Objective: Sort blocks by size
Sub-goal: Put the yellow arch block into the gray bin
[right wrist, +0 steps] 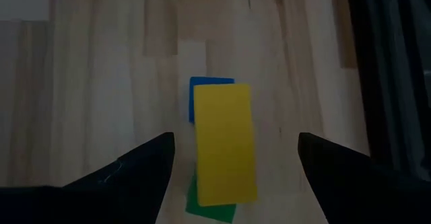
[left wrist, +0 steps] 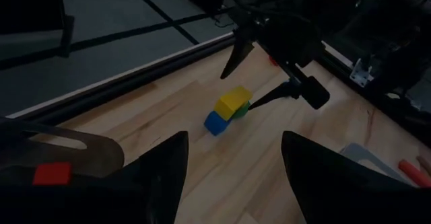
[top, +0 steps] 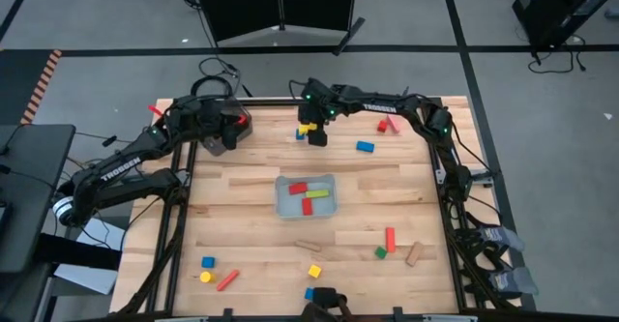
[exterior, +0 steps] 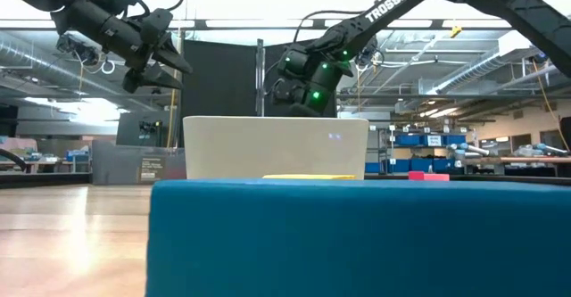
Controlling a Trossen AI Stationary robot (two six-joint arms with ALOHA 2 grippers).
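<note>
The right gripper (right wrist: 232,163) hangs with fingers spread wide, empty, directly over a long yellow wooden block (right wrist: 224,143) lying across a blue block (right wrist: 202,93) and a green one (right wrist: 210,207) near the table's far edge. It should descend centred, squeezing the yellow bar's narrow sides. The left gripper (top: 224,136), fingers apart, waits over the dark translucent bowl (top: 239,124). "TROSSEN" marks both arms.
</note>
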